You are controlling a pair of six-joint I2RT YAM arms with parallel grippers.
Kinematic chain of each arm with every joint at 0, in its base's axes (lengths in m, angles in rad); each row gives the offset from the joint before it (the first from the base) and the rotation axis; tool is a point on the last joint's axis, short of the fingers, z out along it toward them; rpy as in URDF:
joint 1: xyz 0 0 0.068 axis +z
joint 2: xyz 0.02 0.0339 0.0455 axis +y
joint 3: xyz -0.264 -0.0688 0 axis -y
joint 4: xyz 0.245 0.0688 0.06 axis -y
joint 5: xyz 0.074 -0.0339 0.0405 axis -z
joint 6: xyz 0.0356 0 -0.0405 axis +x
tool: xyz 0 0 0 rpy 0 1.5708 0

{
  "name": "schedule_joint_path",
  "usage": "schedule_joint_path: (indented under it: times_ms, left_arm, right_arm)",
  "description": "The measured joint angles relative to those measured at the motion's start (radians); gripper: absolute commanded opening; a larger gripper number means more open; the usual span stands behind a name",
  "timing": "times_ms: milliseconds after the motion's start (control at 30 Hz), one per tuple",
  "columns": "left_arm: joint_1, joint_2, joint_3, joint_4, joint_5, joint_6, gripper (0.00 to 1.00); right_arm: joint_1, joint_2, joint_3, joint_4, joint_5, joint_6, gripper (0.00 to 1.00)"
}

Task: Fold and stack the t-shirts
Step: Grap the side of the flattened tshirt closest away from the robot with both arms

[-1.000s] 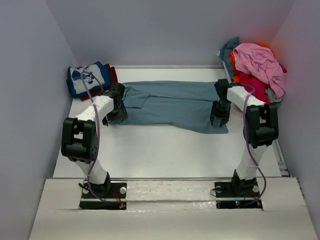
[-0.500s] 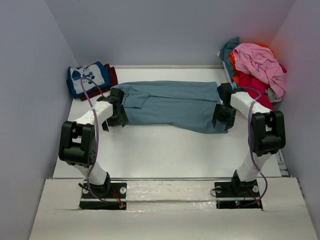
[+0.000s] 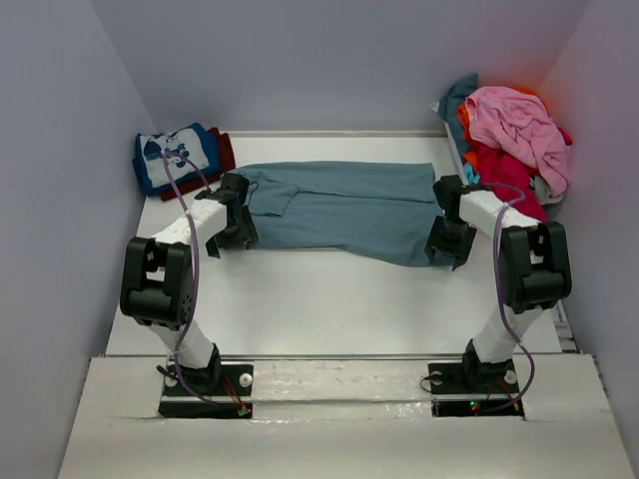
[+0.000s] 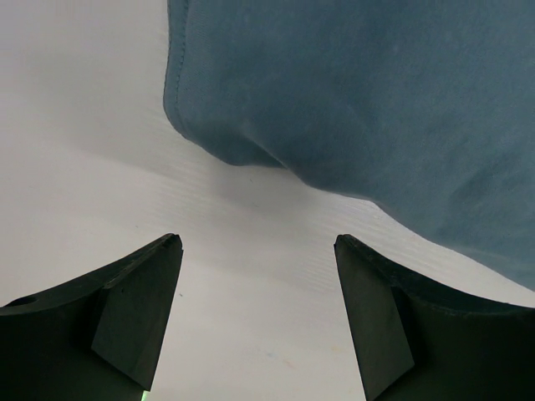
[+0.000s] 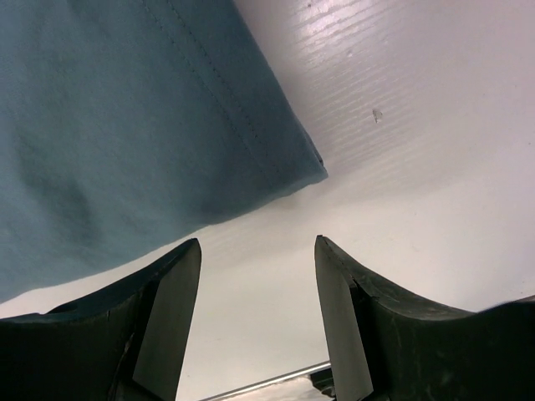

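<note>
slate-blue tee (image 3: 344, 210) lies folded lengthwise mid-table; cartoon-print tee (image 3: 177, 157) folded far-left; crumpled pile (image 3: 509, 135) far-right

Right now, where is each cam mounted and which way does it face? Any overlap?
Top external: above and behind the bases, looking down on the table; shows both arms, left gripper, right gripper.
Left wrist: on the left wrist, looking down past its open fingers at the slate-blue tee edge.
Right wrist: likewise, past its own open fingers, at the tee's hem corner.
Shared: all three see that tee on the table.
</note>
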Motion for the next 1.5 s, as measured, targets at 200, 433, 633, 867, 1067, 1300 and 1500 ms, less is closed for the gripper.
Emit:
schedule_joint_path:
  times_ms: [200,433,633,867,1067,1300,1500]
  left_arm:
    - [0.000,0.007,0.006,0.007,0.007,0.011,0.86]
    - [0.000,0.019,0.006,0.013,0.009,0.011,0.86]
    - [0.000,0.039,0.006,0.034,-0.005,0.011,0.84]
    - [0.000,0.074,-0.013,0.079,-0.005,0.005,0.79]
    - [0.000,0.104,-0.010,0.132,0.013,0.003,0.30]
    - [0.000,0.153,0.045,0.149,0.019,0.000,0.06]
    - [0.000,0.160,0.053,0.153,0.013,0.001,0.09]
  right_arm:
    - [0.000,0.050,0.022,0.028,0.003,0.011,0.62]
    - [0.000,0.094,0.052,0.050,-0.004,0.002,0.57]
    - [0.000,0.095,0.052,0.067,-0.013,-0.008,0.47]
    - [0.000,0.097,0.052,0.080,-0.021,-0.016,0.41]
    - [0.000,0.097,0.054,0.082,-0.024,-0.027,0.40]
    - [0.000,0.097,0.055,0.084,-0.027,-0.035,0.39]
    - [0.000,0.096,0.055,0.083,-0.027,-0.035,0.35]
